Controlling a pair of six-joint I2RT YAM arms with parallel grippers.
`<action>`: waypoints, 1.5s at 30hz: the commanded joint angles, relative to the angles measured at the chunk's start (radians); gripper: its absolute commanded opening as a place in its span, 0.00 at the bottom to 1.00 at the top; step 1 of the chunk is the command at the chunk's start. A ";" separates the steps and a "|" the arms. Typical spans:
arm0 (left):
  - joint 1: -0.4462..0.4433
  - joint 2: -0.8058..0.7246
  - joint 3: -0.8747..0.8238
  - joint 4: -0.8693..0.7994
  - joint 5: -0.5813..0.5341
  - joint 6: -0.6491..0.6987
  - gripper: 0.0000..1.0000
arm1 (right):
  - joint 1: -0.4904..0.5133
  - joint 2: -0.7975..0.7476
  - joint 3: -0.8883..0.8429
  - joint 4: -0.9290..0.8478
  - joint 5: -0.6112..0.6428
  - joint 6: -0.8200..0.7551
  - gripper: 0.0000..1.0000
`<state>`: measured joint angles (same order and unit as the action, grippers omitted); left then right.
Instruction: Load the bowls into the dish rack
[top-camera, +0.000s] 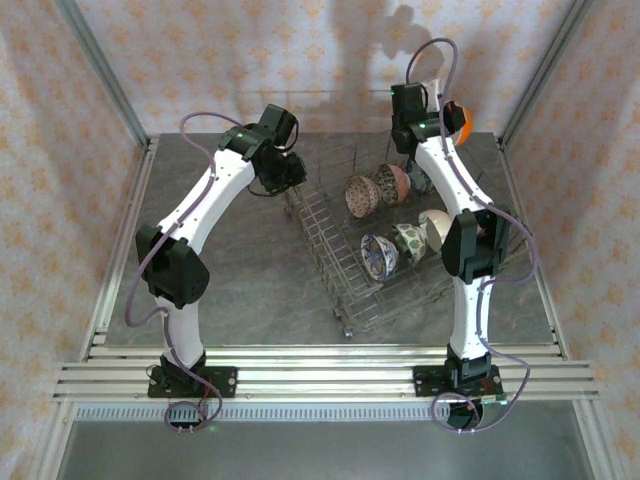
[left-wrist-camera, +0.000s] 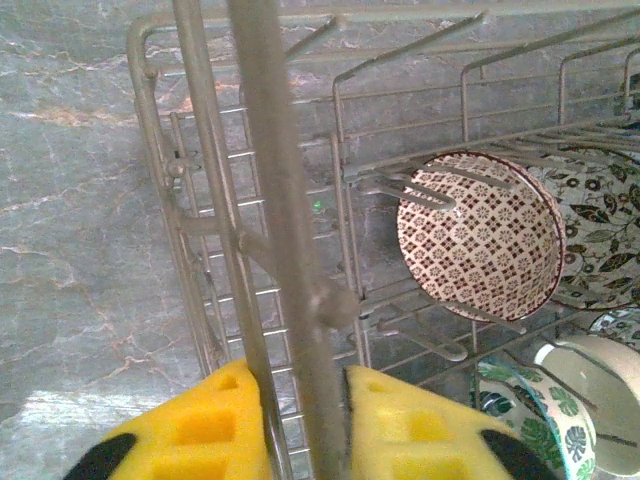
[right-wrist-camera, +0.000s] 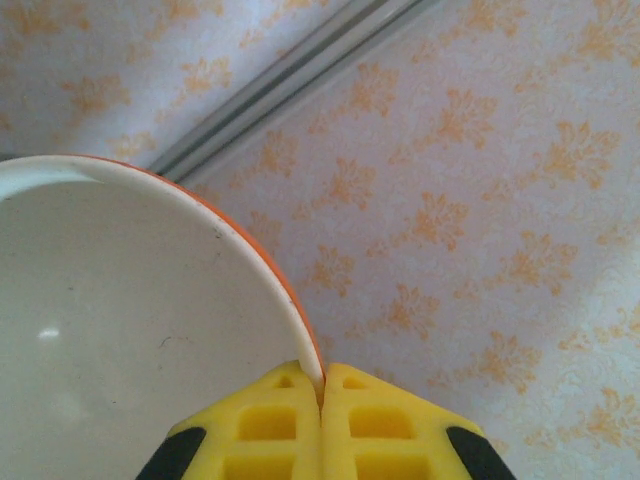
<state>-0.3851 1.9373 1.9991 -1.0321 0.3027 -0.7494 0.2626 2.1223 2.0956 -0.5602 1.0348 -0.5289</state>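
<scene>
The right gripper (right-wrist-camera: 322, 398) is clenched on the rim of the orange bowl (right-wrist-camera: 150, 330), held aloft beyond the far right corner of the rack (top-camera: 320, 225). The left gripper (left-wrist-camera: 305, 410) straddles a wire (left-wrist-camera: 290, 220) at the rack's far left corner; whether it clamps cannot be told. Other bowls (top-camera: 361, 195) stand on edge in the rack.

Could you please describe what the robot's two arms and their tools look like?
Both the left arm and right arm have white links with black joints and a looping grey-purple cable. The left tool and right tool have bright yellow fingers with recessed square pockets and black patches near the base.
</scene>
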 joint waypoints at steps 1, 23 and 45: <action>0.024 -0.023 -0.071 0.041 0.024 0.043 0.28 | -0.002 0.004 0.039 -0.166 0.094 0.118 0.00; 0.024 -0.138 -0.188 0.146 0.026 0.050 0.55 | 0.002 0.127 0.110 -0.448 0.249 0.309 0.00; 0.024 -0.144 -0.211 0.164 0.024 0.048 0.56 | 0.002 0.181 0.057 -0.402 0.276 0.308 0.00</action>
<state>-0.3702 1.8275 1.8023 -0.8764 0.3332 -0.7231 0.2672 2.3085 2.1769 -0.9768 1.2507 -0.2283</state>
